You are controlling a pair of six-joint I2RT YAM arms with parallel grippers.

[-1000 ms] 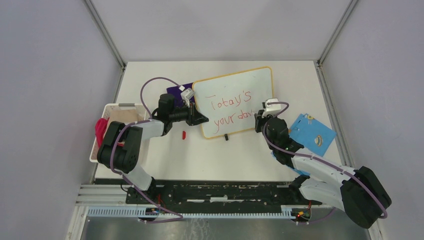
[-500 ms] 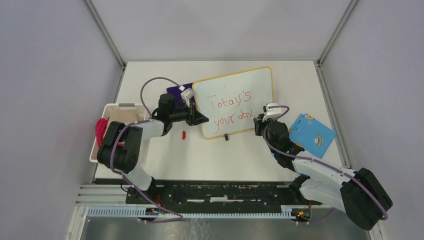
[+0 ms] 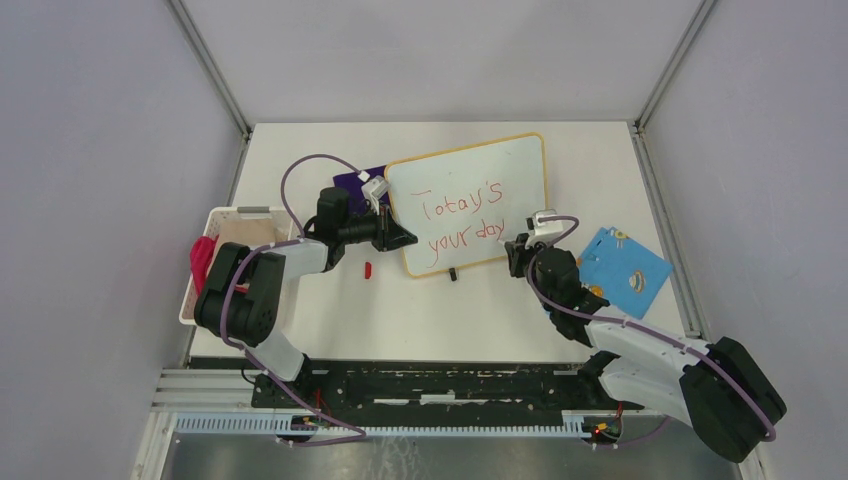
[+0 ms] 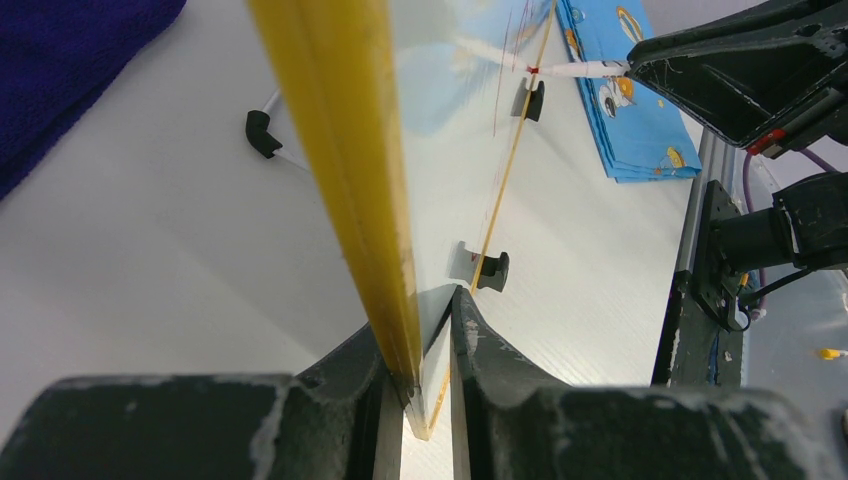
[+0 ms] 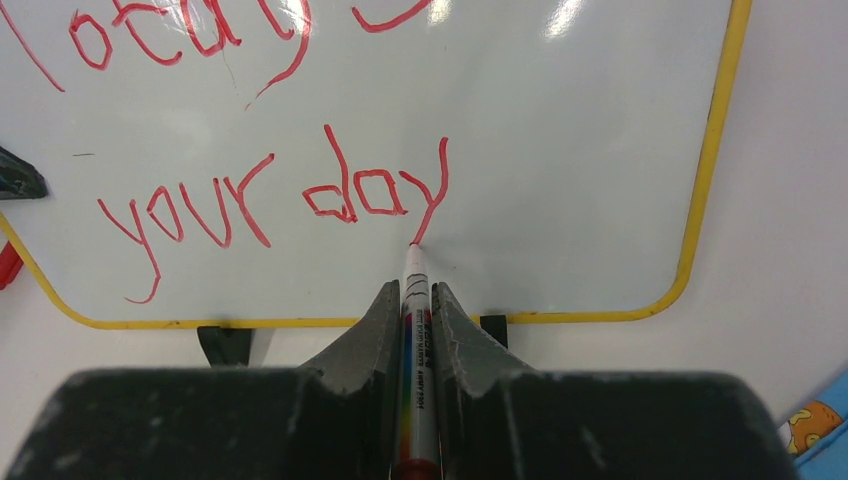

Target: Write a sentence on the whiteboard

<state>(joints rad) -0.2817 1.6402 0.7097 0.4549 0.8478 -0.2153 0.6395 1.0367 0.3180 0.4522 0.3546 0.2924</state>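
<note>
The whiteboard (image 3: 470,185), white with a yellow frame, lies tilted on the table. Red text on it (image 3: 462,218) reads "Totay's your day"; the right wrist view shows "your day" (image 5: 270,200). My left gripper (image 3: 400,237) is shut on the board's left edge, its jaws clamping the yellow frame (image 4: 340,150). My right gripper (image 3: 518,250) is shut on a white marker (image 5: 415,300). The marker's red tip touches the tail end of the "y" in "day". The marker also shows in the left wrist view (image 4: 575,70).
A red marker cap (image 3: 367,269) lies left of the board's lower edge. A blue patterned cloth (image 3: 625,265) lies to the right, a dark purple cloth (image 3: 352,178) behind the left gripper. A white basket (image 3: 232,235) with red and tan items stands at the left.
My right gripper has drawn the marker down and toward the board's near edge, finishing the tail of the "y" in "day". The left arm has not moved.
</note>
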